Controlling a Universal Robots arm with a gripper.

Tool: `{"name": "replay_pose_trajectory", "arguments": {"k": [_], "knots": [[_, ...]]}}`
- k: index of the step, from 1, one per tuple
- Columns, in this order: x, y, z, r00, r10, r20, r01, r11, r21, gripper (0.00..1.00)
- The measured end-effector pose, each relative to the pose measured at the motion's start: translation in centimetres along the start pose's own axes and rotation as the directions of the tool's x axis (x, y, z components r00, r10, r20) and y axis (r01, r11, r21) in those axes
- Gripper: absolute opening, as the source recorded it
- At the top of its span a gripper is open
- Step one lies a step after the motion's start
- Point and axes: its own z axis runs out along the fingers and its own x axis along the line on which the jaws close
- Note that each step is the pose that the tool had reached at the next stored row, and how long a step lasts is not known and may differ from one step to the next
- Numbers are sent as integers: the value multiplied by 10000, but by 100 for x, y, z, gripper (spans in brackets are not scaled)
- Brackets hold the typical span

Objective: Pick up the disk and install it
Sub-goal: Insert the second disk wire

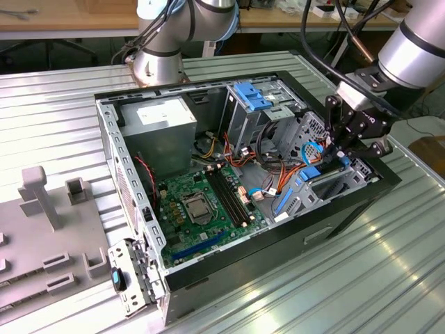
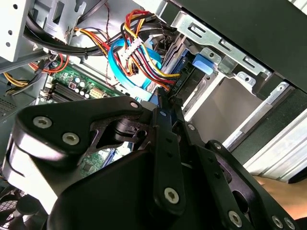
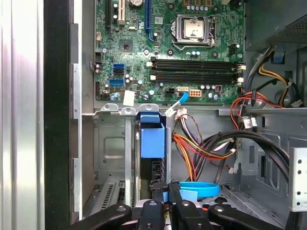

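My gripper (image 1: 342, 154) down inside open computer case (image 1: 208, 271), over drive cage (image 1: 334, 186) at exterior view's right. Fingers (image 3: 173, 191) nearly closed on disk (image 3: 152, 139); disk stands on edge in cage bay, beside cable bundle (image 3: 201, 143), below motherboard (image 1: 205, 205).

Matt black metal hand (image 1: 345, 142), blue plastic disk (image 3: 152, 139) rails, glossy ribbed metal table (image 1: 389, 271), green PCB (image 1: 205, 209).

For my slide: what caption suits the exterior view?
Gripper lowered at the drive cage of an open computer case.
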Motion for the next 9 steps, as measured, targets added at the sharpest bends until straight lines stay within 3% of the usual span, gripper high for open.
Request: {"name": "replay_pose_trajectory", "arguments": {"k": [9], "knots": [[22, -1, 35, 10000, 0, 1, 0, 10000, -1, 17]]}}
